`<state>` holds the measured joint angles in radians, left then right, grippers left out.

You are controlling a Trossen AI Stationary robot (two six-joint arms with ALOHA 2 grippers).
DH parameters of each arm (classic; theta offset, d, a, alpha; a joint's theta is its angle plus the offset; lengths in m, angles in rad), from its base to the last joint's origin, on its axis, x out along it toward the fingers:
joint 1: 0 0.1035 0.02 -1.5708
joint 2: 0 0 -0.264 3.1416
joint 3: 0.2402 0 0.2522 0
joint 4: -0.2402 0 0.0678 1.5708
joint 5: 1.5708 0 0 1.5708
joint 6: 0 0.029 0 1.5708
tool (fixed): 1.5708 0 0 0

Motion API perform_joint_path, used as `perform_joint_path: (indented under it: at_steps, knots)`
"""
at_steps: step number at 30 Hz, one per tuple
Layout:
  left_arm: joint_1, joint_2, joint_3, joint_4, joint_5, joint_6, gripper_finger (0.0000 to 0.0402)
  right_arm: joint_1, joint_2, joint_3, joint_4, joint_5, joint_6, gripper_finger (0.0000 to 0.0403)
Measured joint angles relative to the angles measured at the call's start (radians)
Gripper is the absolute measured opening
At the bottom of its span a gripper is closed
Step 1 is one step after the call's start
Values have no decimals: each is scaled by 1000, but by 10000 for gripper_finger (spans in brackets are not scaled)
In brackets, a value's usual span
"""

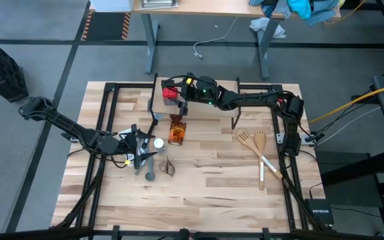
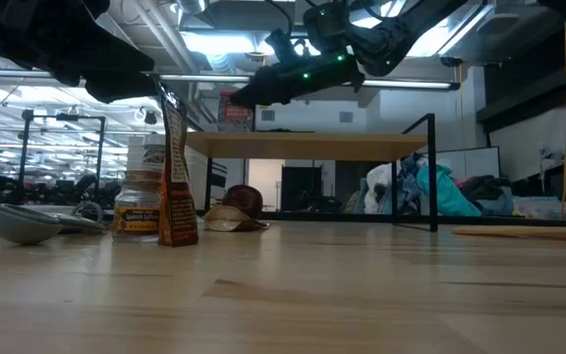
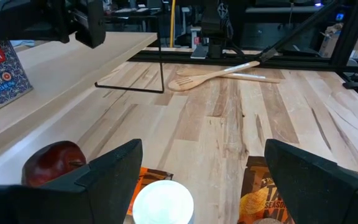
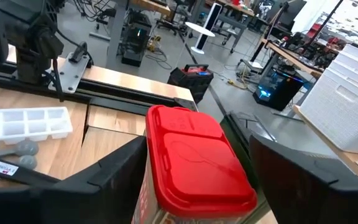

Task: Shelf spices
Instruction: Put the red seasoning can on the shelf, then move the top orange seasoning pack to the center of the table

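The big plank table [image 1: 199, 193] takes up most of the floor here, and toward its far side stands the shelf [image 1: 199, 110], a small pale board on thin black legs, with room underneath.

The right arm reaches in from the right, across the shelf, and its right gripper [image 1: 177, 93] hangs at the shelf's far left corner. Its fingers stand apart on either side of the red-topped box [image 4: 194, 155], not visibly pressing it; I judge the box has just been set down there and let go, though I cannot rule out light contact. The box is a squarish tin with a glossy red hinged lid and a patterned blue label, standing upright on the board.

The left gripper [image 1: 137, 143] hovers well above the near left of the table, fingers spread wide and empty, straddling the cluster it looks meant to pick from next. Below it sits the white-capped jar [image 3: 162, 202], with an orange seasoning packet [image 3: 263, 199] just beside it. Another orange packet [image 1: 176, 131] lies on the table just in front of the shelf.

Two wooden spatulas [image 1: 257, 148] lie close together on the right, out of the way.
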<state>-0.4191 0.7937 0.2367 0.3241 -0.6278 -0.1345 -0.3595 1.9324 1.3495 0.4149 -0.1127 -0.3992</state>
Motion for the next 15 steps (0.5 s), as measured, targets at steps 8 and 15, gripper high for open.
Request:
perform_joint_path:
  at_steps: [8, 15]
  knots:
    - [0, 0, 0, 0, 0, -15, 331, 11, -17, 0, -30, 1, 1, 287]
    - [0, 0, 0, 1, 0, -4, 331, 52, -156, 0, -217, 8, 2, 287]
